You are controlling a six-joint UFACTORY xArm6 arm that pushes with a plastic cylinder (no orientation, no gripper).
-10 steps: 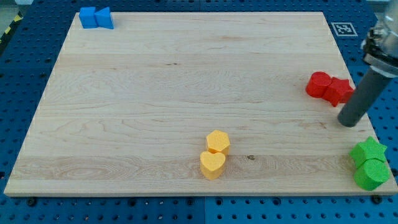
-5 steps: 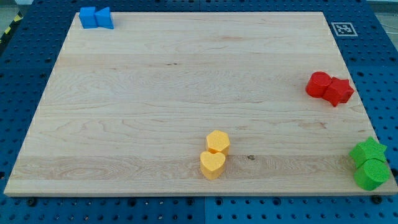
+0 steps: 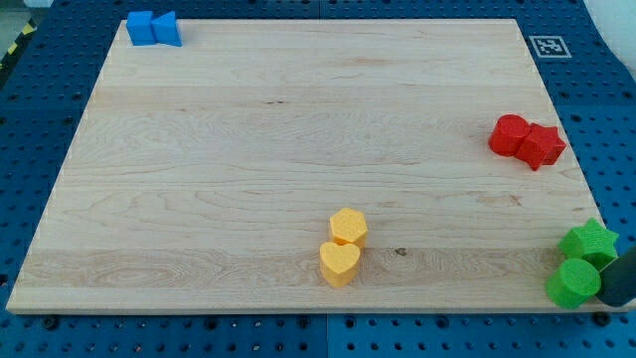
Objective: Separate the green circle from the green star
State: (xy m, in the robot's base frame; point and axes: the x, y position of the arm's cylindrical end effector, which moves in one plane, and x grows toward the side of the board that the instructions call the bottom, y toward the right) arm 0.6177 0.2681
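Observation:
The green star point(image 3: 588, 242) sits at the board's bottom right corner. The green circle point(image 3: 573, 282) lies just below and slightly left of it, still touching or nearly touching it. My rod enters at the view's right edge, and my tip point(image 3: 618, 298) is right beside the green circle, on its right, below the star.
Two red blocks point(image 3: 526, 140) sit together at the right edge. A yellow hexagon point(image 3: 349, 227) and a yellow heart point(image 3: 340, 263) sit together at bottom centre. Two blue blocks point(image 3: 153, 28) sit at the top left corner. A marker tag point(image 3: 548, 46) is at top right.
My rod stood by the red blocks, left the view, and now shows at the bottom right. The green circle has shifted left off the board's corner.

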